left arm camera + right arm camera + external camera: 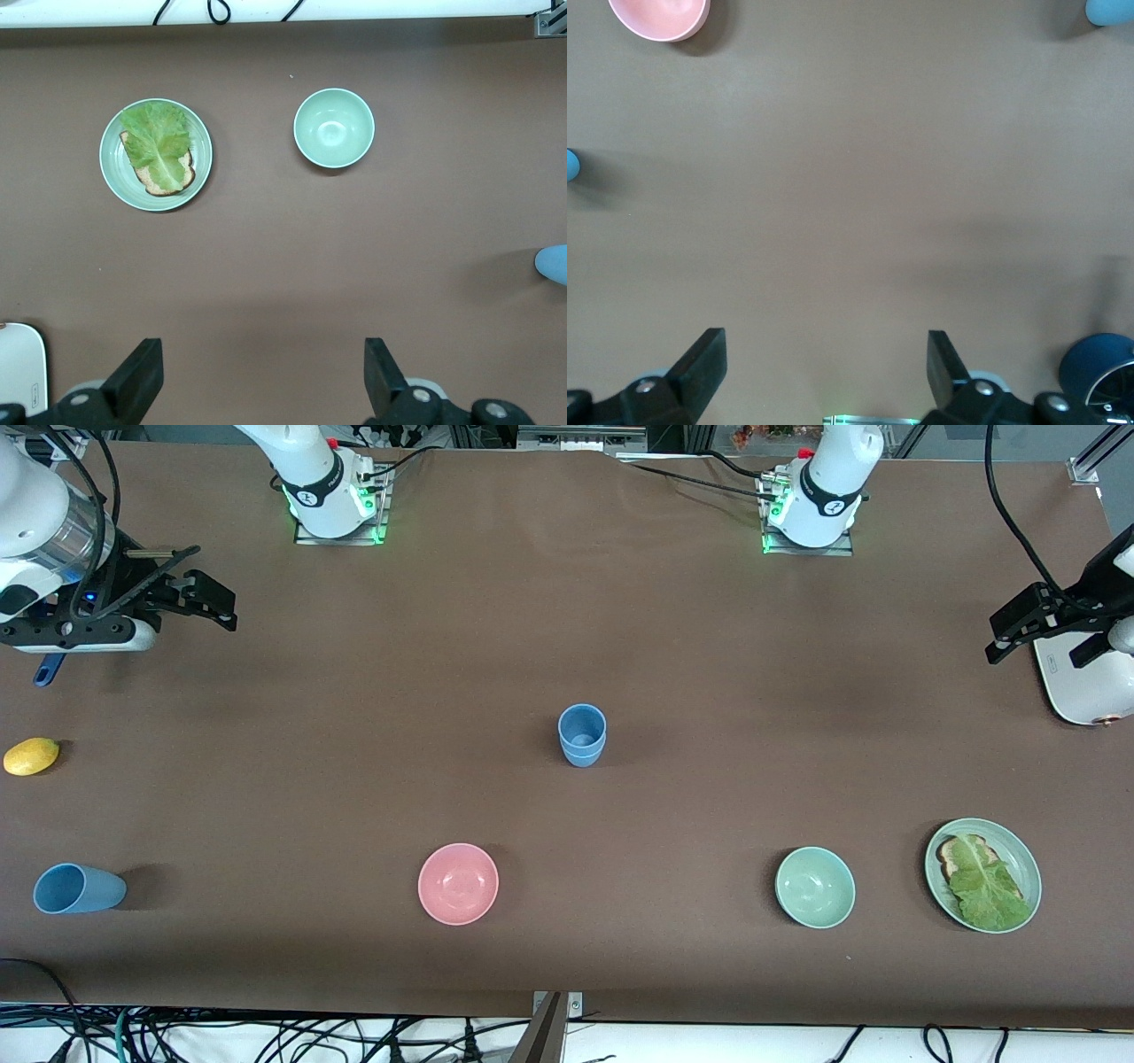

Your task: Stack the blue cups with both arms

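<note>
A light-blue cup (582,735) stands upright mid-table; a seam round its wall shows it is two cups nested. Its edge shows in the left wrist view (554,263) and the right wrist view (570,165). Another blue cup (78,888) lies on its side near the front edge at the right arm's end, also in the right wrist view (1107,11). My right gripper (213,586) (827,347) is open and empty, up over the right arm's end. My left gripper (1035,646) (263,356) is open and empty, up over the left arm's end.
A pink bowl (458,883) (660,18) and a green bowl (815,887) (334,128) sit nearer the front camera than the stack. A green plate (1028,859) (111,168) holds toast and lettuce. A yellow fruit (31,755), a dark-blue saucepan (1097,367) and a white appliance (1085,686) lie at the ends.
</note>
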{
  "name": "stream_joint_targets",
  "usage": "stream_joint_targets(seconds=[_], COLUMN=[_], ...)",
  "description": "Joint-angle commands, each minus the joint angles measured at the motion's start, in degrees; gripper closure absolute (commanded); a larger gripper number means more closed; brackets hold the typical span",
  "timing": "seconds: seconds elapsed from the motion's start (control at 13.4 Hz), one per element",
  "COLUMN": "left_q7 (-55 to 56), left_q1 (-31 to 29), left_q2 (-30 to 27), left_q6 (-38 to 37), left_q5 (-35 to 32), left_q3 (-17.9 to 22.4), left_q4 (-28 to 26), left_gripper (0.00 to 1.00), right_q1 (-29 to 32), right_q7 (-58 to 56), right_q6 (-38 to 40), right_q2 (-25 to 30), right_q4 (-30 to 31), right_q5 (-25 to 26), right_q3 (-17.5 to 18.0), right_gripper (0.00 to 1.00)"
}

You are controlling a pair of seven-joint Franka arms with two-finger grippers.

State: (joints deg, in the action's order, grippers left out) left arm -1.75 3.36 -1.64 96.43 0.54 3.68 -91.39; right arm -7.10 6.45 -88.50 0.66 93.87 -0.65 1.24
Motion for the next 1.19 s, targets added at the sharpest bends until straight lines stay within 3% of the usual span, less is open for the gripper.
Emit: stream_joint_targets(seconds=[0.0, 1.12], left_q7=[-1.23, -1.41], left_q1=[-0.11, -0.72], left_q2=[0.50, -0.03], left_q6=[-1.33, -1.33], left_q5=[-0.54, -0.63], left_q3=[0.19, 0.10], left_q4=[1.39, 0.43], left_gripper=[0.00, 0.00], right_q1=[0.42, 0.33], right_q7=[-0.92, -1.09], right_q6=[1.14, 1.14], right_q2=[0.13, 0.22], right_q4=[-0.88, -1.50], right_q5=[0.65, 0.56], right_q3=[0.17, 0.25], right_gripper=[0.00, 0.00])
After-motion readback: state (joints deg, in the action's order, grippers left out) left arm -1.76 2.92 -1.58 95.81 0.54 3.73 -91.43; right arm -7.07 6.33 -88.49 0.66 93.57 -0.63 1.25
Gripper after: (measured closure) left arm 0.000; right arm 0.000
